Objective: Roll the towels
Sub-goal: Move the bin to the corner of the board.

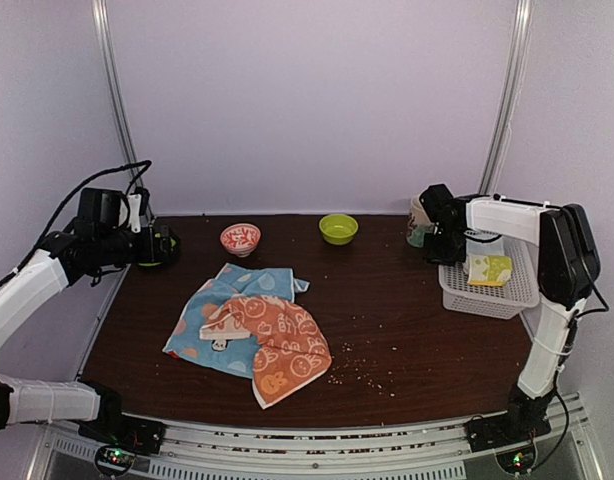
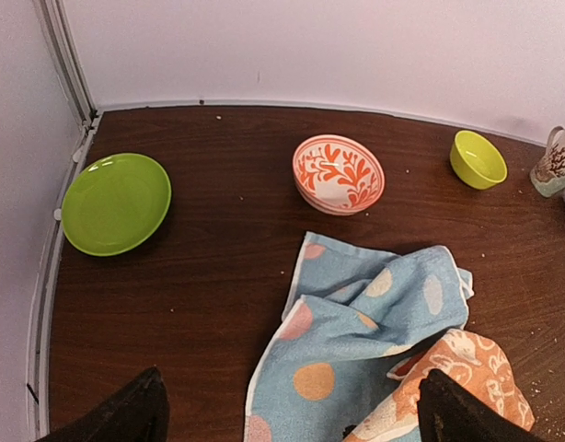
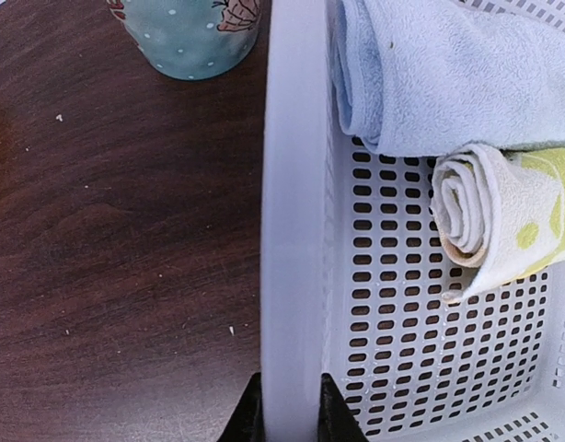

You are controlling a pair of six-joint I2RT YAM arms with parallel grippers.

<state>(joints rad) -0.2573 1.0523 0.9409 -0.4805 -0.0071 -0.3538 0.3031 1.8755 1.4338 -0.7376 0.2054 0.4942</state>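
Two towels lie crumpled and overlapping at the table's front left. The orange towel with white bunny faces (image 1: 284,347) (image 2: 462,373) lies partly on the light blue dotted towel (image 1: 225,298) (image 2: 356,336). My left gripper (image 1: 155,243) (image 2: 294,410) hangs open at the far left, above and behind the towels, with nothing between its fingers. My right gripper (image 1: 445,246) (image 3: 293,414) is at the right, shut on the left rim of the white perforated basket (image 1: 484,299) (image 3: 292,184).
In the basket lie a plain pale blue roll (image 3: 448,74) and a yellow-green patterned roll (image 1: 490,268) (image 3: 508,216). A red-patterned bowl (image 1: 240,238), a small green bowl (image 1: 338,228), a green plate (image 2: 115,203) and a mug (image 1: 419,222) stand along the back. Crumbs (image 1: 362,372) dot the front.
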